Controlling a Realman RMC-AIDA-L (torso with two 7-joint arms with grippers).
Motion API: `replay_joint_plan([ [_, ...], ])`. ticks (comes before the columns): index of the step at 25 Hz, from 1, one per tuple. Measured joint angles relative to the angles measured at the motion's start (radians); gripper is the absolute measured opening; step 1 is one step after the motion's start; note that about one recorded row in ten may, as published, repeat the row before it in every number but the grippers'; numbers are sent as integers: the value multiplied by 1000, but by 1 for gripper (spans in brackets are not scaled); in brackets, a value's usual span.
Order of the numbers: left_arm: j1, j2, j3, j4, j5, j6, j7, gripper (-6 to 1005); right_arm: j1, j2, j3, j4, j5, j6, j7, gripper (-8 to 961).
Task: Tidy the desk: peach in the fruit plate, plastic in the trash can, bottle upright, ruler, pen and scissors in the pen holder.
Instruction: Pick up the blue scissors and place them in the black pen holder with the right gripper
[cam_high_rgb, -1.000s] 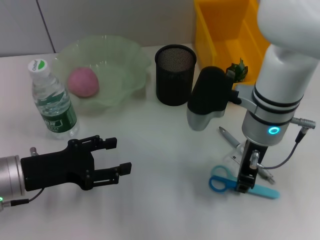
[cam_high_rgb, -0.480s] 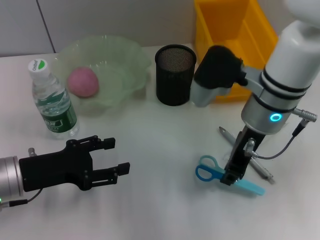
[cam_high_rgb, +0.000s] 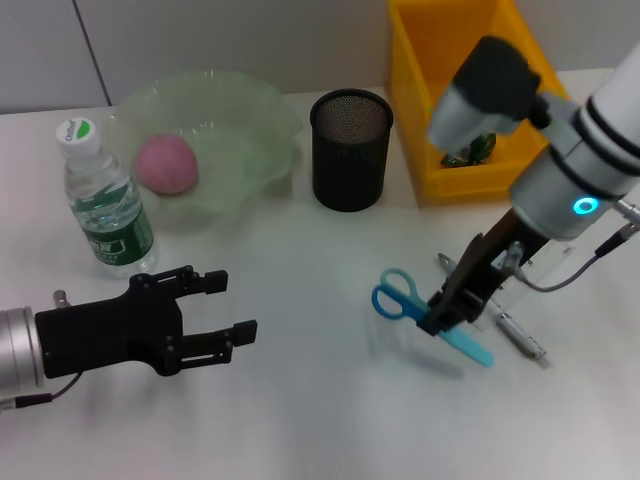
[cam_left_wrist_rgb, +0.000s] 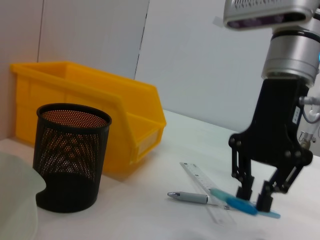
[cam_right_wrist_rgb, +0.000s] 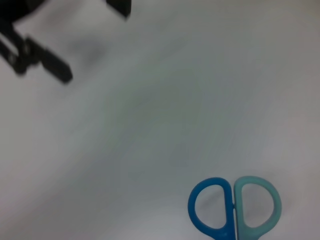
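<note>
Scissors (cam_high_rgb: 425, 312): one pair, pinched by the right gripper (cam_high_rgb: 447, 308) above the surface (cam_high_rgb: 320, 400). One pen (cam_high_rgb: 500, 312), one ruler (cam_left_wrist_rgb: 207, 192), one holder (cam_high_rgb: 350, 148). Left gripper (cam_high_rgb: 215, 310) spread, empty.

pen holder (cam_high_rgb: 351, 150): black metal mesh, matt.
fruit plate (cam_high_rgb: 215, 120): translucent green plastic, smooth, wavy rim.
bottle (cam_high_rgb: 103, 205): clear plastic, glossy; paper-like green label.
scissors (cam_high_rgb: 428, 317): blue plastic handles, smooth.
ruler (cam_left_wrist_rgb: 206, 191): clear plastic.
pen (cam_left_wrist_rgb: 189, 197): silvery barrel, slight sheen.
bin (cam_high_rgb: 468, 95): yellow plastic, smooth.
right gripper (cam_high_rgb: 457, 296): black, matt.
left gripper (cam_high_rgb: 212, 312): black, matt.
desk (cam_high_rgb: 310, 400): white, smooth, matt.
</note>
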Motion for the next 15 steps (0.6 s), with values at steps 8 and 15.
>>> replay_joint_plan([
  [8,-6,5,0,0,-1,0,0,792,-60,-3,204,-39,141,-6,-111,229],
  [15,-10,4,0,2,-2,0,0,791,-114,-5,403,-38,362,15,-298,229],
])
